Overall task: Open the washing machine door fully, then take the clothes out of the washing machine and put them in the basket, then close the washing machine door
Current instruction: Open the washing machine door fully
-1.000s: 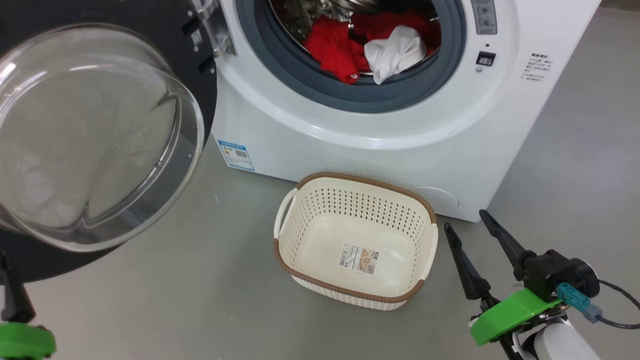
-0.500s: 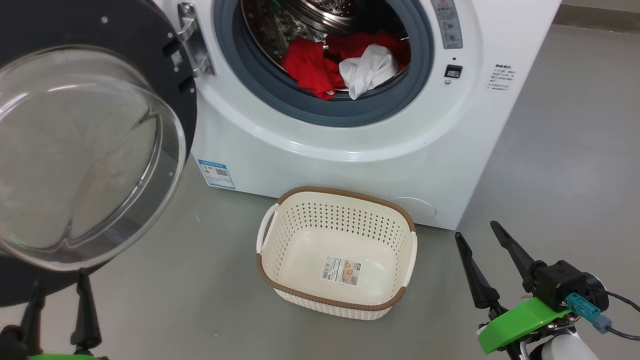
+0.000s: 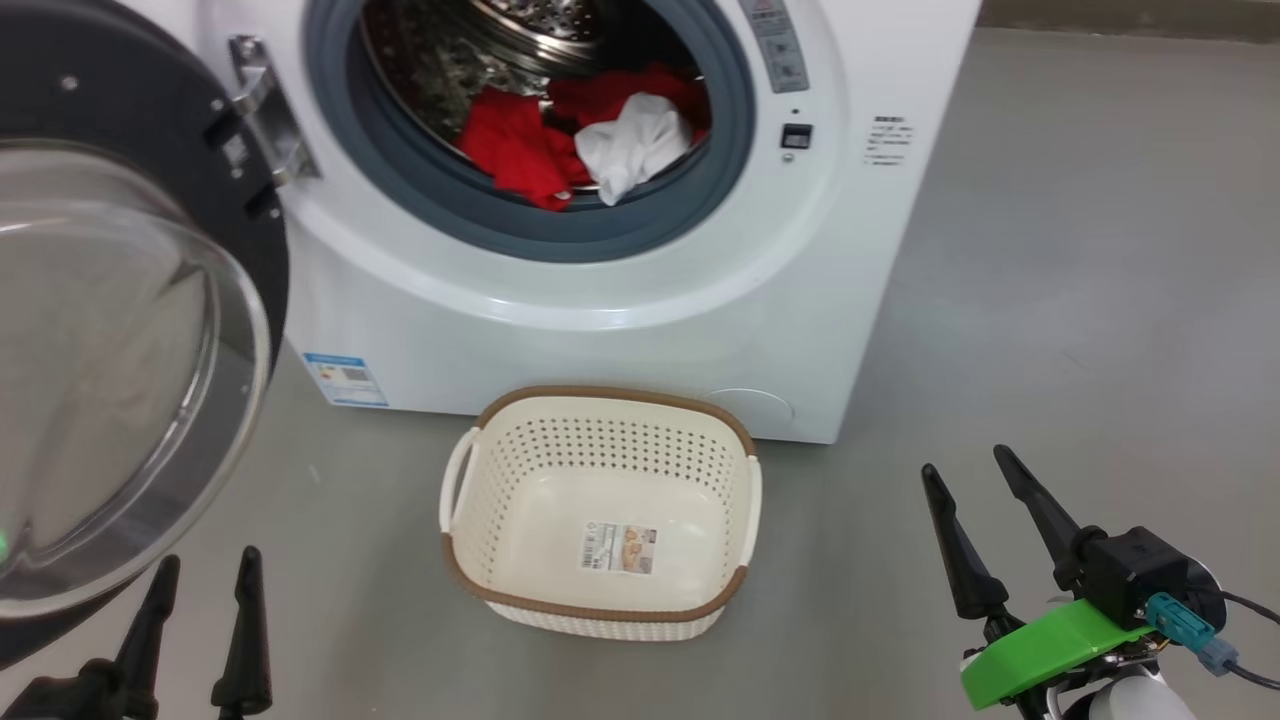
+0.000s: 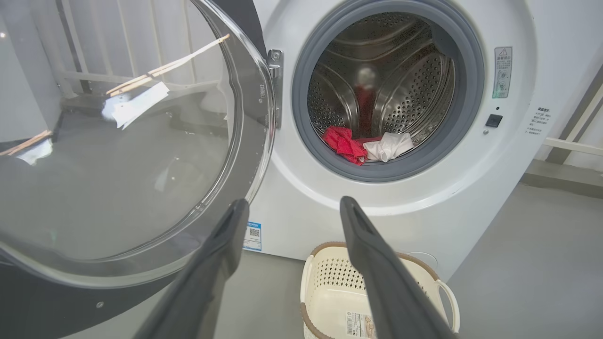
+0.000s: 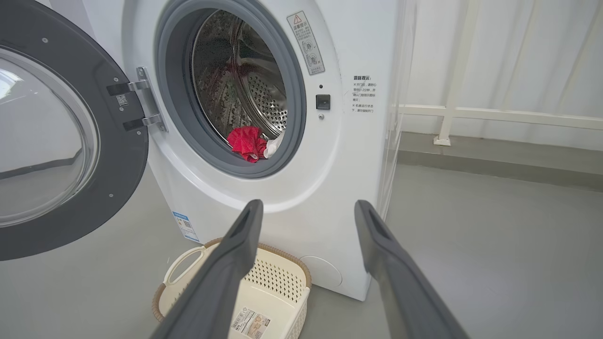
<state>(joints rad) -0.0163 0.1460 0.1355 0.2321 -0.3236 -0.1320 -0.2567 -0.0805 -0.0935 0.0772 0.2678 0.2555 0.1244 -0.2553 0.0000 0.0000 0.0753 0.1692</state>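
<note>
A: Nearest first: grippers?
B: Left gripper (image 3: pixel 210 556) low at the near left, close to the lower edge of the door (image 3: pixel 110 330); right gripper (image 3: pixel 964 460) low at the near right. Spread wide, holding nothing. Kept low as they move, probably to leave the way to the drum (image 3: pixel 530 20) free.
A: Next out?
B: Basket (image 3: pixel 610 391) on the floor (image 3: pixel 1050 300) between them, mouth up, just in front of the washer (image 3: pixel 600 340). Bare inside but for a label (image 3: pixel 620 548). Set below the opening, likely for a short carry and drop.
A: And the door?
B: Swung out leftward on its hinge (image 3: pixel 265 110), glass bowl bulging toward the robot. Looks fully open. Crowds the left side, though; probably easier from the right.
A: Farthest?
B: Clothes (image 3: pixel 520 155) in the drum: red heap plus a white cloth (image 3: pixel 630 145), lying at the front against the gasket (image 3: pixel 560 235). None out yet. No obstacle ahead except that gasket lip to lift over.
</note>
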